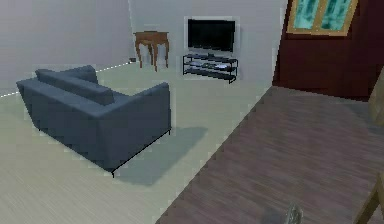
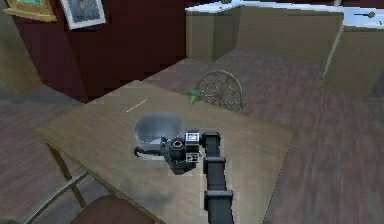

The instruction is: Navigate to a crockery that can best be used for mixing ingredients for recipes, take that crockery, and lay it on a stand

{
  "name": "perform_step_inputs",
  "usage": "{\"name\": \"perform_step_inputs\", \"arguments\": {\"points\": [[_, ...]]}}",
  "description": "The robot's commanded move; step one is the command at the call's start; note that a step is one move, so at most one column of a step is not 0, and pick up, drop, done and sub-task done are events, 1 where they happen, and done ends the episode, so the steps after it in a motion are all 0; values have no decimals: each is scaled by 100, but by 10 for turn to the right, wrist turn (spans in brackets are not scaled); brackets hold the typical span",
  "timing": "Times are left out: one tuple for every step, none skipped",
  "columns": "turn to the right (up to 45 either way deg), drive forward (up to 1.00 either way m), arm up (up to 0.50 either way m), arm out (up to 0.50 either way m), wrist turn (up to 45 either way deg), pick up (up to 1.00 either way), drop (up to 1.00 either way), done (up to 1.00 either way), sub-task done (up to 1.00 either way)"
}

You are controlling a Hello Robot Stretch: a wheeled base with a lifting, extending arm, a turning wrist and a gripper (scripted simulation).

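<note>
In the forward view we see, at the left, a blue-grey sofa on pale carpet. Farther off, against the far wall, stands a small wooden side table. Right of it a flat television sits on a low black stand with shelves. Right of that the floor turns to dark wood boards, and a dark red wall closes the view's right, with 1 framed picture at its top.

In the arm side view we start at the upper left, where 2 wall pictures hang on a deep red wall. At the bottom left, the curved back of a chair shows at the near edge of a wooden table. A thin pale stick lies on the tabletop toward its far side. Near the table's middle sits the task's thing, a grey bowl, upright on the wood. The gripper is at the bowl's near side, its dark body just left of 2 white squares at the end of the arm. With the bowl resting on the table at the fingers, we cannot tell whether the claw holds anything. Beyond the table a small green thing shows beside a round-backed chair, and pale counters stand at the upper right.
</note>
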Motion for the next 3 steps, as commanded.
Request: {"name": "perform_step_inputs", "arguments": {"points": [[0,0,20,0,0,0,0,0,0],[0,0,0,0,-450,0,0,0,0],[0,0,0,0,-450,0,0,0,0]]}}
